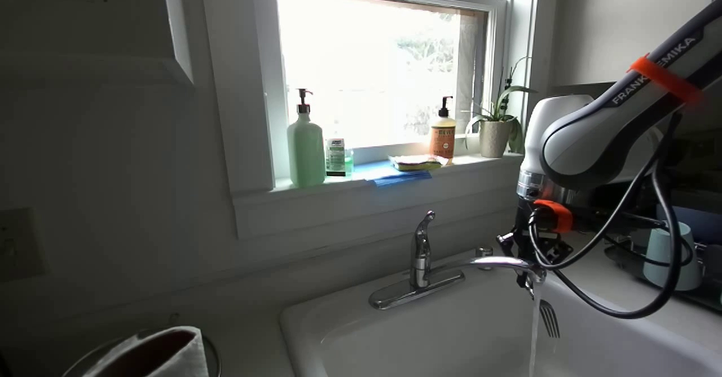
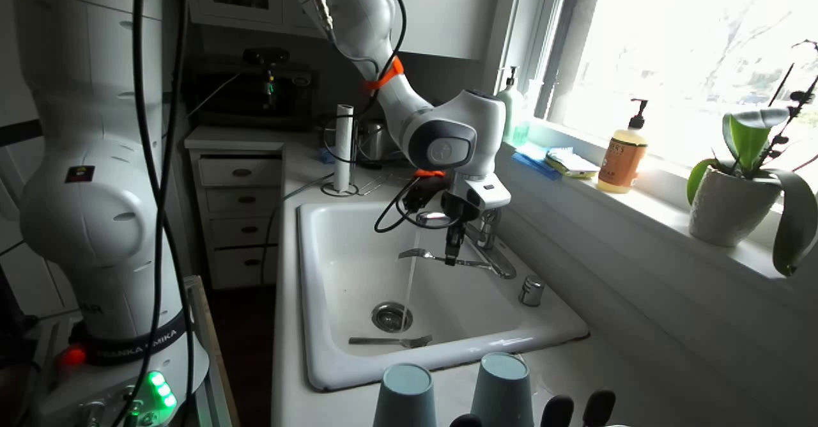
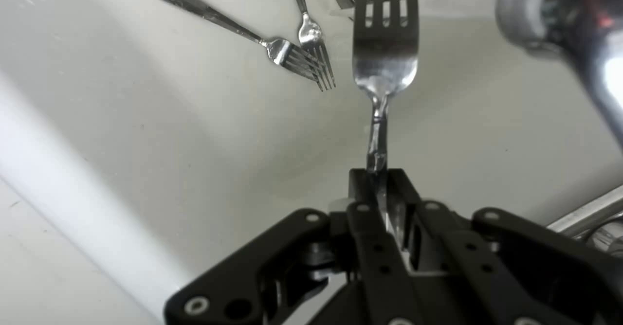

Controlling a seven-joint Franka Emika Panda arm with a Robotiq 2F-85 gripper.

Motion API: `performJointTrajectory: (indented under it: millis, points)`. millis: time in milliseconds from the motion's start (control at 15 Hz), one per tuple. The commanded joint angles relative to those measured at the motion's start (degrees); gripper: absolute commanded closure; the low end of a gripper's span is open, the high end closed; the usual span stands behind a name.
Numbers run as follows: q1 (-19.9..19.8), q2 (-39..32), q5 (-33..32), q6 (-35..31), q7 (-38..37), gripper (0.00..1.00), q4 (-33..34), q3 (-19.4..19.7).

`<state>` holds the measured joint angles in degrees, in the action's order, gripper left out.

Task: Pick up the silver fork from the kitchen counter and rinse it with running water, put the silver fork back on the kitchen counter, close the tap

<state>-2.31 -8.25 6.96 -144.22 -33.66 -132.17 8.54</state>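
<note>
The jaws grip the handle of one slender silver fork (image 3: 384, 72) of polished metal, its four tines projecting beyond them over the white sink (image 2: 358, 280), near the translucent water stream (image 1: 534, 332) and the edge bearing the chrome tap (image 1: 479, 262), while two similar forks (image 3: 282, 51) lie on the sink's floor, tines overlapping.

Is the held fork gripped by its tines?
No: in the wrist view, the gripper is closed on the handle of the fork, with its tines pointing away from the grip.
</note>
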Motion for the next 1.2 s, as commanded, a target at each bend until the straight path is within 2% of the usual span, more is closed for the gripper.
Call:
performJointTrajectory:
  millis: [0, 400, 1133]
  points:
    - [-0.56, 3.17, -0.47, 0.26, -0.38, 0.97, -1.77, -0.06]
    - [-1.50, 4.93, -2.20, -0.19, -0.95, 0.97, -2.19, 0.43]
    - [-1.19, 5.34, 0.04, 0.28, 0.17, 0.97, -3.16, -1.57]
